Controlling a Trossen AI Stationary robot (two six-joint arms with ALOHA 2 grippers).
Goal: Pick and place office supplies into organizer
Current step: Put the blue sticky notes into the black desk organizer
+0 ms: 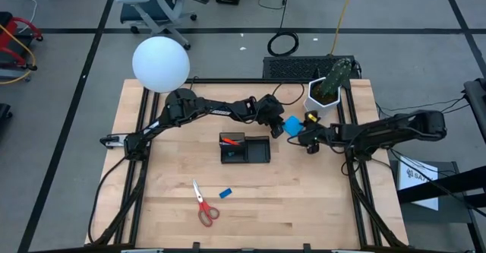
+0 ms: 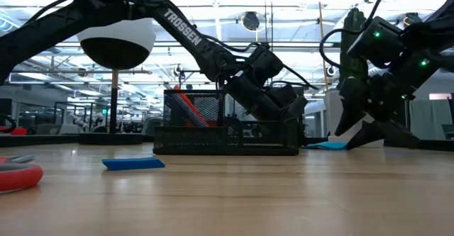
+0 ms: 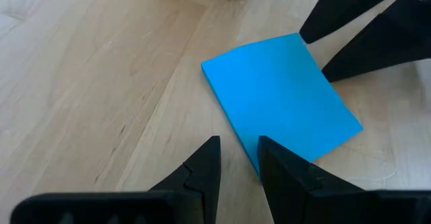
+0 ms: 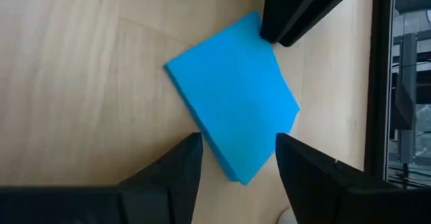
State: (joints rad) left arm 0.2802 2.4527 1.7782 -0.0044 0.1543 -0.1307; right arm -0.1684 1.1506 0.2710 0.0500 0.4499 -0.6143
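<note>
Blue pad (image 1: 293, 124) flat on the surface right of the organizer (image 1: 244, 148). Left gripper (image 3: 234, 158) nearly together at one pad edge, perhaps touching; right gripper (image 4: 236, 158) apart, straddling the opposite corner. Scissors (image 1: 203, 204) and eraser (image 1: 225, 193) near the front edge.

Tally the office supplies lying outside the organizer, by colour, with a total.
Blue: 2, the note pad and the eraser block
Red: 1, the scissors
Total: 3

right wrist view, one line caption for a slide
Right gripper open astride a corner of the blue note pad on the table.
</note>
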